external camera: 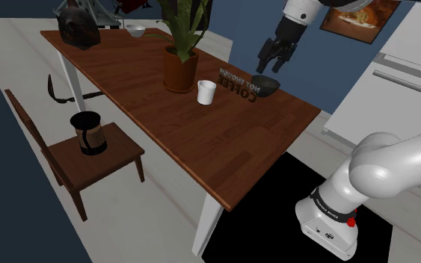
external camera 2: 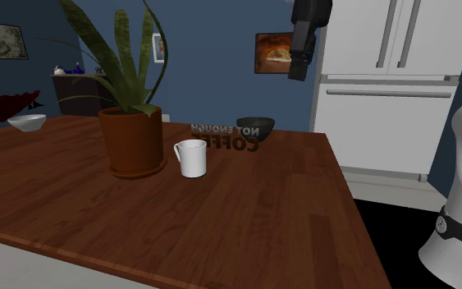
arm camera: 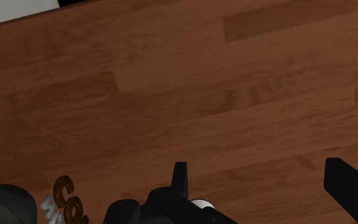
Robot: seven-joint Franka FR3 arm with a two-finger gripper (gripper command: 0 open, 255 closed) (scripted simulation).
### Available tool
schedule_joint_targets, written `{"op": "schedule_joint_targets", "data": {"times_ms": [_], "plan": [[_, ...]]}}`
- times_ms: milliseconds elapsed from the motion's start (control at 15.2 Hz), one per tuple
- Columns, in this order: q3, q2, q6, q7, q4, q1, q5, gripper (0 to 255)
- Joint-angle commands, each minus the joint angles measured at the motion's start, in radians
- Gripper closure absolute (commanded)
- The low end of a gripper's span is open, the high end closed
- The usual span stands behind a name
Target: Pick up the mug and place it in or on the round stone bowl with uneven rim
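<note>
I have the all-black two-finger claw (external camera: 272,60) hanging in the air over the brown wooden worktop (external camera: 201,153), well in from its far long edge, towards the corner nearest the white fridge (external camera: 399,71). On my wrist feed its fingers (arm camera: 180,179) stand wide apart, with bare wood between them. It holds nothing.

The dark grey round bowl (external camera: 265,85) sits on the worktop close to that far edge, well off to one side of the claw. On the wrist feed a part of it (arm camera: 2,203) shows in the lower left corner, apart from the claw's body. Just beside the bowl stands a brown block-letter sign (external camera: 237,84) reading "NOT ENOUGH COFFEE".

The plain white mug (external camera: 206,92) stands upright on the worktop, further in from the far edge than the sign and well apart from the claw. It lies between the sign and a terracotta pot (external camera: 180,69) that carries a plant with long green leaves. In the second exterior view the mug (external camera 2: 191,158) has its handle turned towards the pot. It stands just beside the pot's saucer, and I cannot tell whether the two touch.

Along the same far edge, towards the other end of the worktop, rests a small white bowl (external camera: 135,30), with a dark rounded jug (external camera: 78,26) near the end corner. Off the opposite long edge is a brown wooden chair (external camera: 119,153) with a black jar (external camera: 87,133) on its seat.
</note>
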Motion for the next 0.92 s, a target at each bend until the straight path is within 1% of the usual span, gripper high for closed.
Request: {"op": "schedule_joint_targets", "data": {"times_ms": [0,462,858], "plan": [[0.005,0.080,0.049,-0.001,0.024,0.001,-0.006,0],[0.017,0.358,0.155,0.000,0.164,0.001,-0.036,0],[0.024,0.599,0.202,0.008,0.333,0.001,-0.068,0]]}}
